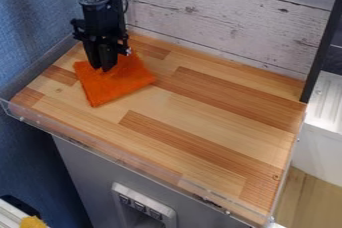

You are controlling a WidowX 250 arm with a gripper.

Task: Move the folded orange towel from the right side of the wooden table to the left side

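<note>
I see my tool [103, 69] pointing down onto the orange cloth [112, 90], which lies on the far left of the bench [220, 117]. I cannot tell how open it is or whether it grips cloth. Bare wood stretches right toward the black post [322, 47]; the clear rim [143, 163] edges the front.

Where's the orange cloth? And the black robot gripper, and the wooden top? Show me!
Orange cloth [116, 86]: camera view, the middle of its upper side.
Black gripper [101, 66]: camera view, its lower end, at the cloth.
Wooden top [207, 109]: camera view, a bare part near its middle.
</note>
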